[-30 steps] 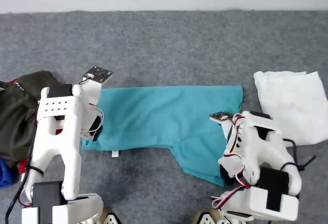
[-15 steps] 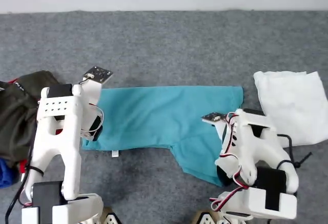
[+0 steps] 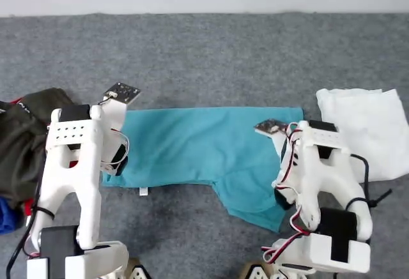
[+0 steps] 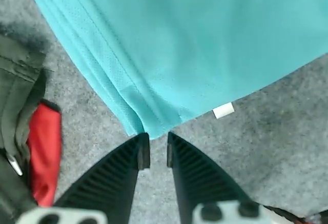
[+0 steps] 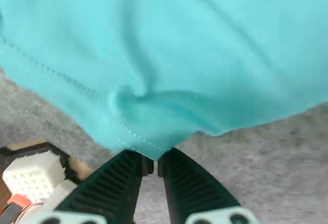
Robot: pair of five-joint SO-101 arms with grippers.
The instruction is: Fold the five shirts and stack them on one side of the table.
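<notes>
Right wrist view: right jaws pinched shut on puckered hem of teal shirt (image 5: 205, 39), over grey bench (image 5: 266, 162). Left jaws nearly closed, slim gap bare, shirt's hem corner touching tips. White tag (image 4: 223, 110) just ahead, red cloth (image 4: 43, 152) and dark garment (image 4: 20, 90) to one side. Folded white shirt (image 3: 358, 126) outboard of right jaws, apart from teal one.

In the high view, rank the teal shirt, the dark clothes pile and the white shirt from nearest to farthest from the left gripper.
From the left gripper:
1. teal shirt, its corner right at the fingers.
2. dark clothes pile, close by on the left side.
3. white shirt, far across on the right side.
</notes>
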